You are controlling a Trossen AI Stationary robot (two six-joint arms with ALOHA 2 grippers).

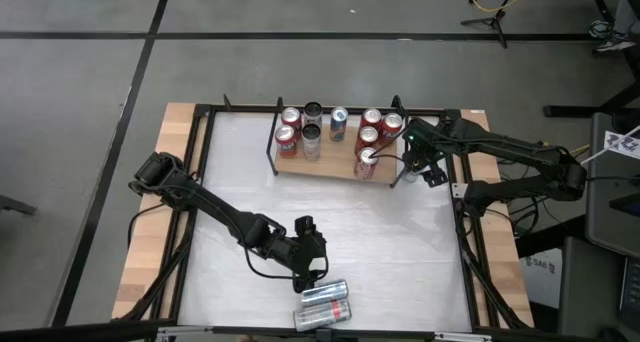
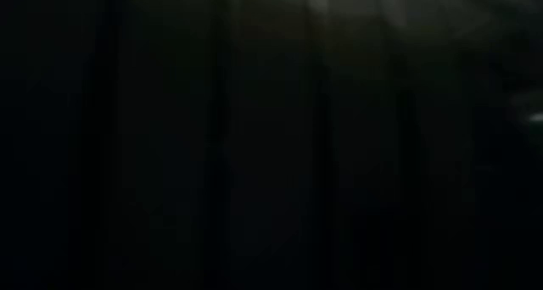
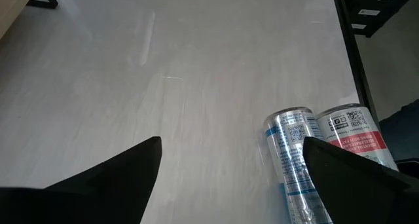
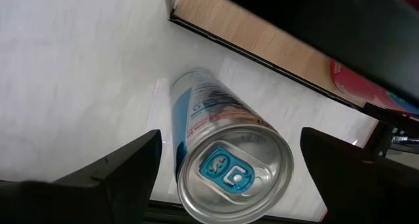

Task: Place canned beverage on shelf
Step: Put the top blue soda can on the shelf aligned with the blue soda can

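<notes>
The shelf [image 1: 335, 162], a light wooden board with black rod brackets, stands at the table's far middle and holds several upright cans. My right gripper [image 1: 417, 161] is open at the shelf's front right corner. Its fingers stand on either side of an upright silver-blue can [image 4: 229, 165], with a narrow gap on each side. The can's foot shows against the white tabletop beside the board's edge [image 4: 262, 34]. My left gripper [image 1: 306, 275] is open and empty, raised above the table near its front edge. Two silver cans [image 1: 324, 291] [image 1: 322, 314] lie on their sides beside it.
The two lying cans also show in the left wrist view [image 3: 294, 152] [image 3: 353, 129], past one finger. A black metal frame [image 1: 465, 232] runs round the white tabletop, with wooden strips [image 1: 150, 232] outside it. The low view is dark and shows nothing.
</notes>
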